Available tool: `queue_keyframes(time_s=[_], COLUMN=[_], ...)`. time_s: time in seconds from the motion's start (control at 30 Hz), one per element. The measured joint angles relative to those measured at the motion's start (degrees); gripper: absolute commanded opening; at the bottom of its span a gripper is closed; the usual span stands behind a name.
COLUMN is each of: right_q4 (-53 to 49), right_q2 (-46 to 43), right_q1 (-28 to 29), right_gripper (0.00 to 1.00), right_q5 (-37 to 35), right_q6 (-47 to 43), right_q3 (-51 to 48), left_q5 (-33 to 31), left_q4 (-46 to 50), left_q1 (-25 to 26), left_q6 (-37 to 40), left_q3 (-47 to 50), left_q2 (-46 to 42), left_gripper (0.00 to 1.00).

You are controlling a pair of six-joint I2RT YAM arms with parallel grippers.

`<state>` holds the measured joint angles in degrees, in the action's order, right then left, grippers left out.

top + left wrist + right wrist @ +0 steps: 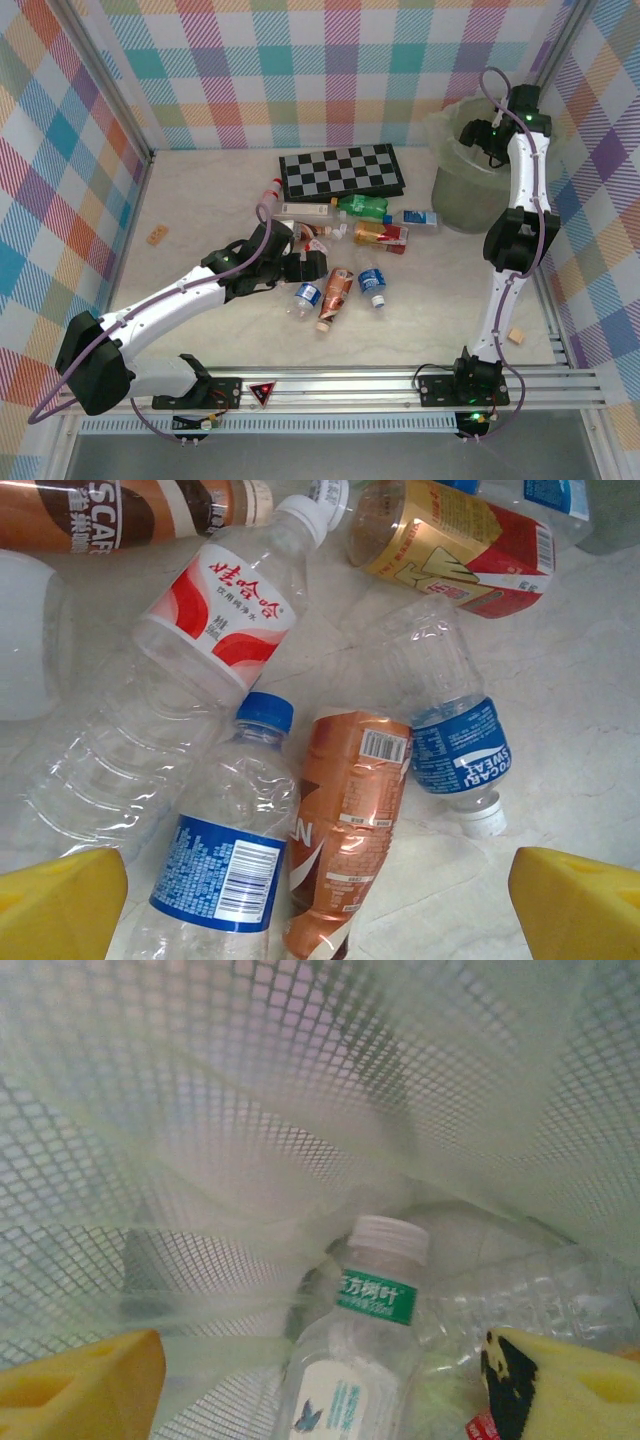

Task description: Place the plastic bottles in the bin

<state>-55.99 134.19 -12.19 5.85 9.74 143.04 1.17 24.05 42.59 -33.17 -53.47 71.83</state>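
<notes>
Two steps run side by side. In the top view the bin [462, 198] stands at 2 o'clock on the bench [440, 305], and the right pincer [320, 1385] hangs inside its mouth. Its fingers are wide apart, and a clear green-banded bottle [372, 1295] lies between them with a gap on either side, resting against the bag [250, 1110]. That looks like a drop just made, so the right arm next needs to lift straight out without snagging the bag. The rest of the bottles [345, 250] lie in a loose heap at bench centre. The left pincer [318, 900] hovers over the heap, fingers spread and empty. In its wrist view a blue-capped bottle [235, 845] sits at 7 o'clock, touching a crushed brown bottle [350, 815] at 6 o'clock. The next move there calls for centring on a single bottle, then descending so the fingers straddle it alone before closing.
</notes>
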Motion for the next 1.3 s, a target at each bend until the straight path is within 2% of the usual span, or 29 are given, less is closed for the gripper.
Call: queue_keyframes(time_s=[0.17, 0.4, 0.7, 1.03, 1.3], right_q4=[-1.09, -2.16, -1.95, 1.40, 4.42], right_q2=[-1.11, -7.65, -17.09, -25.86, -38.77], right_q1=[-0.50, -1.27, -1.31, 0.02, 6.29], right_gripper=[0.97, 0.99, 0.99, 0.99, 0.99], right_q5=[0.11, 1.25, 5.97, 12.98, 19.82], right_q6=[-0.09, -0.13, 0.85, 4.07, 5.33], right_q3=[0.02, 0.02, -0.11, -11.19, -22.64], left_q5=[-0.90, -3.10, -6.54, -10.95, -10.64], left_q4=[0.66, 1.77, -4.44, -12.15, -19.04], left_q1=[-0.17, -3.26, -8.94, -10.80, -11.98], left_q6=[-0.48, -5.46, -23.50, -39.54, -46.14], left_q3=[-0.02, 0.04, 9.25, 14.45, 16.92], left_q2=[0.00, -0.46, -5.88, -6.97, -2.95], left_gripper=[0.96, 0.99, 1.00, 1.00, 0.98])
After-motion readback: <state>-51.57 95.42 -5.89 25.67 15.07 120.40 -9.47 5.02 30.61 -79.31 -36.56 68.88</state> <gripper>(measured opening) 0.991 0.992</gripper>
